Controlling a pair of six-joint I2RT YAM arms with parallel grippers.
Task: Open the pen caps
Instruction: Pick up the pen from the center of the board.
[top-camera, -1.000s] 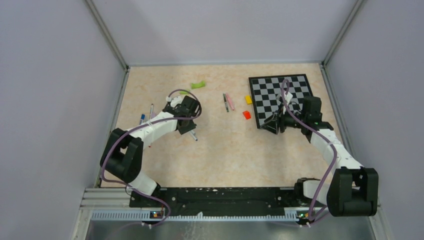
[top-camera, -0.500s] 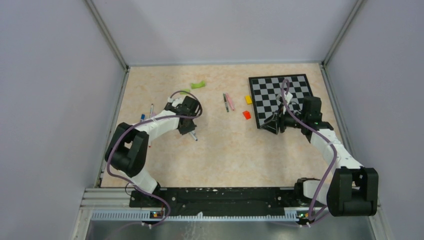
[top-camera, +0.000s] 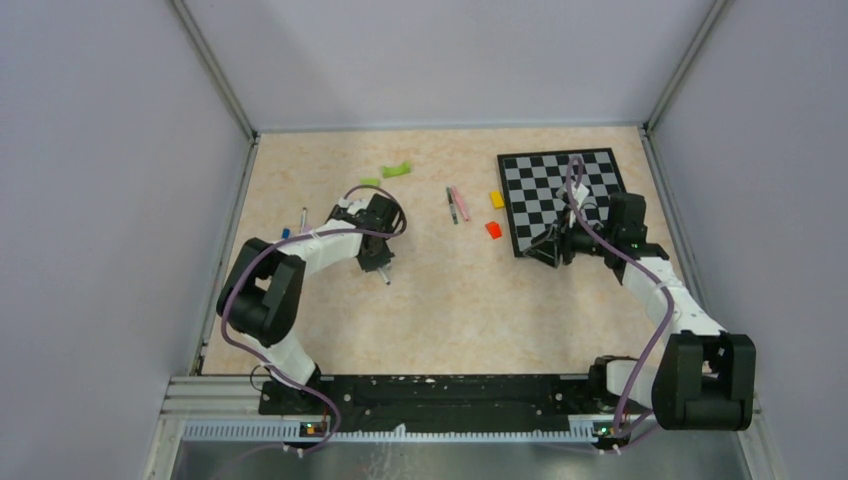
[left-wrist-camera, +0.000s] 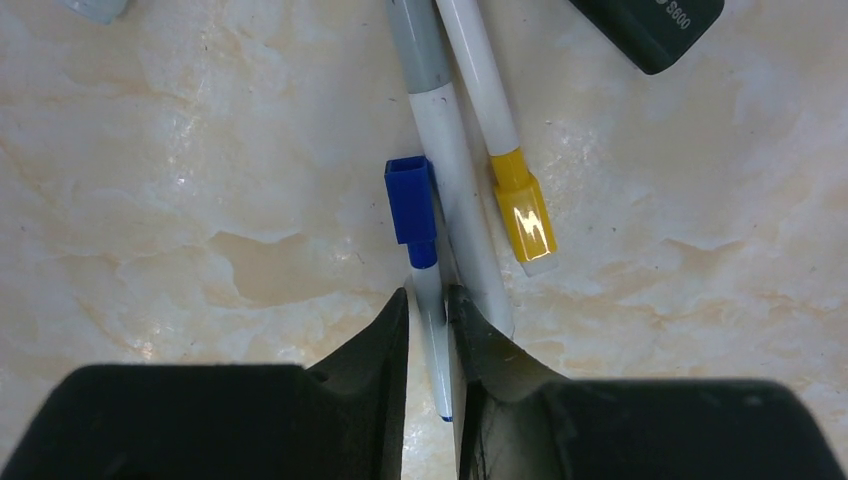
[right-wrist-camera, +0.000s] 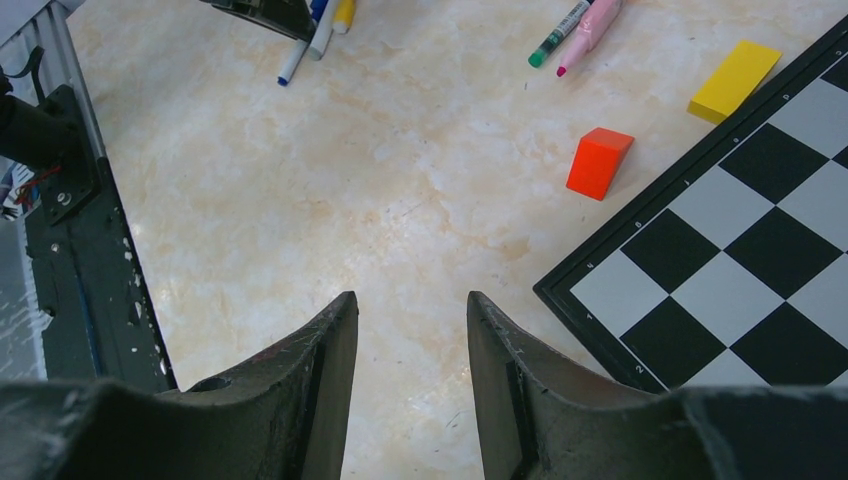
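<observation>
My left gripper (left-wrist-camera: 428, 292) is closing on a thin white pen (left-wrist-camera: 432, 345) with a blue cap (left-wrist-camera: 411, 200) that still sits on it. The pen lies on the table beside a thicker white and grey marker (left-wrist-camera: 447, 190) and a white pen with a yellow cap (left-wrist-camera: 522, 212). In the top view the left gripper (top-camera: 378, 262) is left of centre, with a pen end (top-camera: 386, 279) poking out below it. My right gripper (right-wrist-camera: 410, 300) is open and empty, above the table by the chessboard's near left corner (top-camera: 545, 250). A green pen (right-wrist-camera: 553, 38) and a pink pen (right-wrist-camera: 592, 25) lie further off.
A chessboard (top-camera: 565, 195) lies at the right. An orange block (right-wrist-camera: 598, 162) and a yellow block (right-wrist-camera: 735, 80) sit beside its left edge. Green curved pieces (top-camera: 397, 169) lie at the back. More pens (top-camera: 304, 218) and a blue cap (top-camera: 285, 234) lie near the left wall.
The left arm's elbow has swung right and forward while its gripper came down to the pens. The right arm has barely moved.
</observation>
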